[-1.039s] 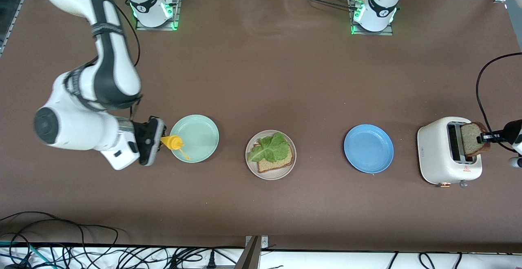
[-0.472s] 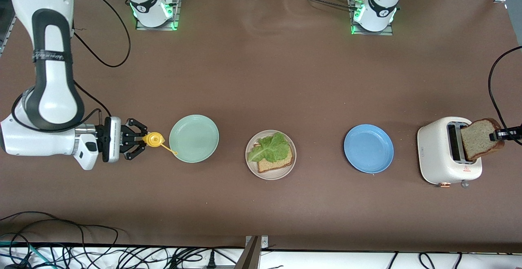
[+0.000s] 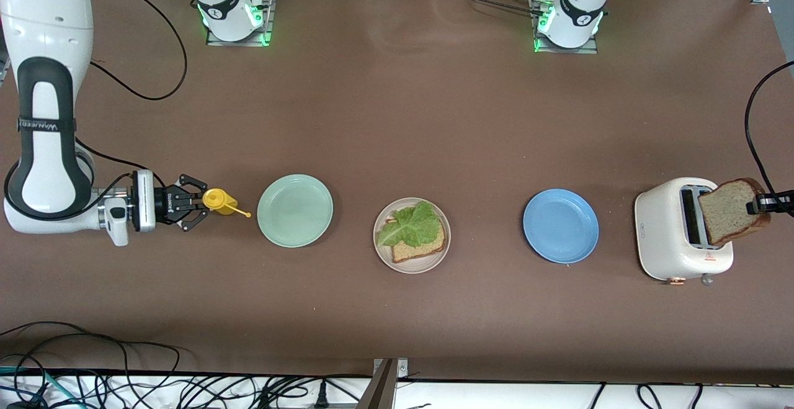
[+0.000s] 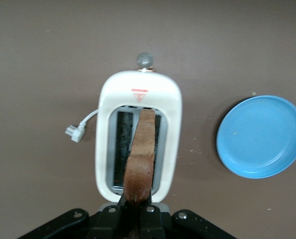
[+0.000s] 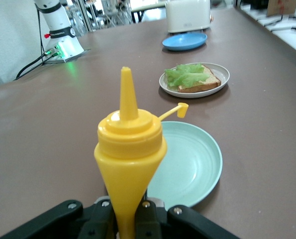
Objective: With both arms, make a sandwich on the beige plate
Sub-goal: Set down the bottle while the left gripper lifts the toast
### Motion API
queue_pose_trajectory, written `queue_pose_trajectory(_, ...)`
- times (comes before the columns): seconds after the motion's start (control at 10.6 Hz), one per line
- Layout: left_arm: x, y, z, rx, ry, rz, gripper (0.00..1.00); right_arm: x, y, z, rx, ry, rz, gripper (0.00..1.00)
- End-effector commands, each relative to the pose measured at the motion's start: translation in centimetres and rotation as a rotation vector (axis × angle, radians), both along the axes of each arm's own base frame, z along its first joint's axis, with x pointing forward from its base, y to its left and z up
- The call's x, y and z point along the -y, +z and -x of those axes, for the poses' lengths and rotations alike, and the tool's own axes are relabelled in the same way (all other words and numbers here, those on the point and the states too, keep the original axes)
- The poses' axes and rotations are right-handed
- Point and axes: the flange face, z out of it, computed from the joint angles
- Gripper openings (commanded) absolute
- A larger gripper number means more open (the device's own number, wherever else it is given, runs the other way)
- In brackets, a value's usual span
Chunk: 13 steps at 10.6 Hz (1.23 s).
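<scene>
The beige plate (image 3: 423,267) sits mid-table and carries one speckled bread slice (image 3: 425,246) with a green lettuce leaf (image 3: 406,223) on top. My left gripper (image 3: 764,202) is shut on the crust edge of a second bread slice (image 3: 731,211), held on edge over the white toaster (image 3: 667,235). The left wrist view shows that slice (image 4: 142,154) above the toaster slot (image 4: 119,149), with the left gripper (image 4: 136,211) pinching its crust. My right gripper (image 3: 197,206) is shut on a yellow squeeze bottle (image 3: 217,200), over the table beside the mint-green plate (image 3: 294,210), toward the right arm's end.
A blue plate (image 3: 561,226) lies between the beige plate and the toaster. The bottle's cap (image 3: 247,215) dangles open on its strap. The toaster's unplugged cord (image 4: 78,128) lies on the table. Cables hang along the table's edge nearest the front camera.
The right arm has drawn back from over the mint-green plate toward its end of the table, turning the bottle more upright. The left gripper has moved the bread slice slightly away from the toaster slot.
</scene>
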Motion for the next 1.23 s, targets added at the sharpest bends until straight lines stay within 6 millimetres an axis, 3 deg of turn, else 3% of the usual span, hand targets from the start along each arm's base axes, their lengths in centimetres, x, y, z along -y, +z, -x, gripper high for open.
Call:
queue_pose_trajectory(0.0, 1.7, 0.7, -0.7, 0.015, 0.088, 0.115, 0.0, 1.1, -3.3, 1.2, 0.036, 0.016, -0.121, 0.0)
queue_pose_trajectory(0.19, 4.3, -0.2, -1.1, 0.007, 0.111, 0.271, 0.0, 1.4, -4.9, 2.2, 0.055, 0.04, -0.164, 0.0)
queue_pose_trajectory(0.47, 6.2, -1.6, -1.9, 0.002, 0.143, 0.459, 0.0, 1.4, -7.5, 3.4, 0.062, 0.053, -0.185, 0.0)
queue_pose_trajectory(0.57, 6.9, -2.5, -2.1, -0.011, 0.157, 0.523, 0.0, 1.7, -8.1, 3.5, 0.058, 0.047, -0.181, 0.27)
queue_pose_trajectory(0.66, 7.8, -3.5, -2.4, -0.031, 0.2, 0.619, 0.0, 1.5, -8.4, 3.6, 0.042, 0.041, -0.185, 0.99)
queue_pose_trajectory(0.85, 11.2, -4.6, -3.1, -0.086, 0.261, 0.701, 0.0, 1.7, -8.3, 3.6, 0.034, 0.035, -0.18, 1.0)
queue_pose_trajectory(1.13, 15.9, -7.8, -3.6, -0.163, 0.247, 0.761, 0.0, 3.8, -7.6, 3.7, 0.023, 0.006, -0.159, 1.0)
